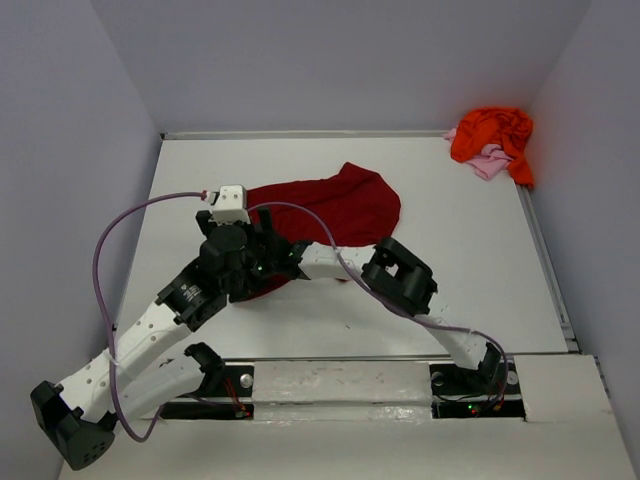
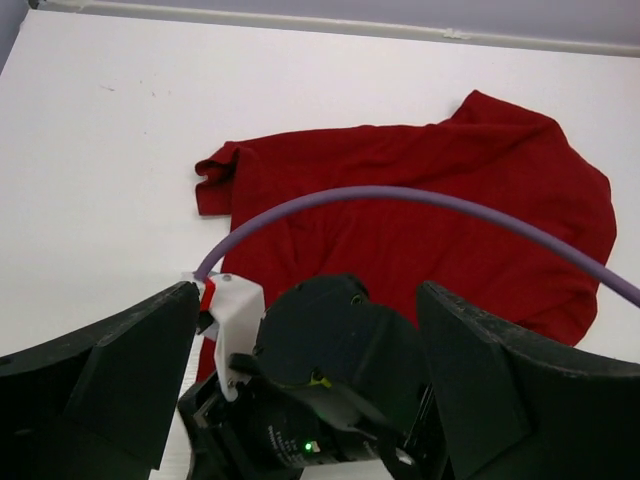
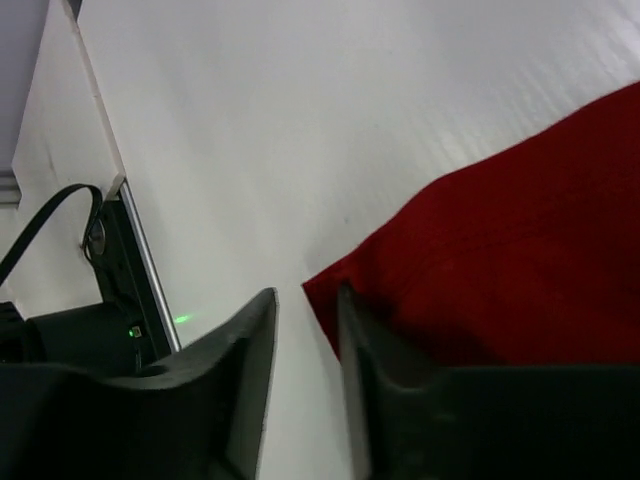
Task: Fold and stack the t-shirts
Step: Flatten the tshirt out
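The dark red t-shirt lies spread and rumpled at the table's middle; it also shows in the left wrist view and the right wrist view. The orange t-shirt is bunched on the pale pink one at the far right corner. My right gripper is low at a near corner of the red shirt, jaws narrowly apart, one finger over the cloth, white table showing in the gap. My left gripper is wide open and empty, hovering above the right arm's wrist. In the top view my right gripper is hidden under the left arm's wrist.
The right arm's purple cable arcs over the red shirt. The table's near-edge rail and an arm base with a green light are close behind the right gripper. Grey walls stand along the back edge and both sides.
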{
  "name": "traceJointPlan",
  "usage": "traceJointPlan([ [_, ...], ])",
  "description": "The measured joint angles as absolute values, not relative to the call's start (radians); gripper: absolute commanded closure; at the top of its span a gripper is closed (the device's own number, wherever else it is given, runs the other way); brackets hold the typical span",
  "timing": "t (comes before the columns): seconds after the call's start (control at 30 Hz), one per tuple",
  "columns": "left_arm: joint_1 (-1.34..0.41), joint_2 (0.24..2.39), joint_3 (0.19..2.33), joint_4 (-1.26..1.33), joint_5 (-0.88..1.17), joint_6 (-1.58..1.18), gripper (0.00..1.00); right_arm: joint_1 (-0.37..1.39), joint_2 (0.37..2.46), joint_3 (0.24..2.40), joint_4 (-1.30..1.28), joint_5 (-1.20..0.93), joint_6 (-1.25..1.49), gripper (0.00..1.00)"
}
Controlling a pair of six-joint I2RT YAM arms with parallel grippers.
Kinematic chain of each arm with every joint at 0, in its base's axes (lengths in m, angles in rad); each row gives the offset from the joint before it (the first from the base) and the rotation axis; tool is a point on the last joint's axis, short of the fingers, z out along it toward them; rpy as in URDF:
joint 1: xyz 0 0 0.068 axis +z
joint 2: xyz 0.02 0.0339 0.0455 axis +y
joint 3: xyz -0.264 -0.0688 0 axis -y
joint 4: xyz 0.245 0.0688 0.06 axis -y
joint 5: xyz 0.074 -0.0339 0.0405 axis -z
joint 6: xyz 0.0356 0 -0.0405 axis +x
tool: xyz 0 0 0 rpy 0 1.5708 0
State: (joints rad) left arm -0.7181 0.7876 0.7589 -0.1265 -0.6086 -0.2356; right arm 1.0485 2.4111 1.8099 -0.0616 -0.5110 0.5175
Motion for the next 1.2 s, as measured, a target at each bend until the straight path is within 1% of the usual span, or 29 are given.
traceJointPlan([
  [0.1, -0.718, 0.788, 0.759, -0.12, -0.606, -0.237, 0.01, 1.061, 2.39, 1.805, -0.076, -0.482, 0.471, 0.45],
  [0.2, -0.718, 0.787, 0.759, -0.102, -0.6, -0.245, 0.01, 1.074, 2.321, 1.755, -0.127, -0.391, 0.412, 0.43],
  [0.3, -0.732, 0.774, 0.76, -0.058, -0.566, -0.262, 0.01, 1.07, 2.211, 1.649, -0.186, -0.265, 0.351, 0.43],
  [0.43, -0.727, 0.765, 0.76, -0.033, -0.577, -0.268, 0.01, 1.062, 2.064, 1.504, -0.232, -0.115, 0.287, 0.43],
  [0.57, -0.723, 0.77, 0.76, -0.061, -0.589, -0.262, 0.01, 1.049, 1.947, 1.39, -0.255, 0.074, 0.238, 0.43],
  [0.7, -0.72, 0.781, 0.76, -0.083, -0.592, -0.26, 0.01, 1.026, 1.921, 1.332, -0.252, 0.229, 0.213, 0.43],
  [0.9, -0.718, 0.787, 0.76, -0.091, -0.591, -0.26, 0.01, 0.965, 1.982, 1.306, -0.268, 0.425, 0.204, 0.43],
  [1.2, -0.718, 0.792, 0.76, -0.096, -0.591, -0.26, 0.01, 0.937, 2.008, 1.332, -0.307, 0.585, 0.204, 0.42],
])
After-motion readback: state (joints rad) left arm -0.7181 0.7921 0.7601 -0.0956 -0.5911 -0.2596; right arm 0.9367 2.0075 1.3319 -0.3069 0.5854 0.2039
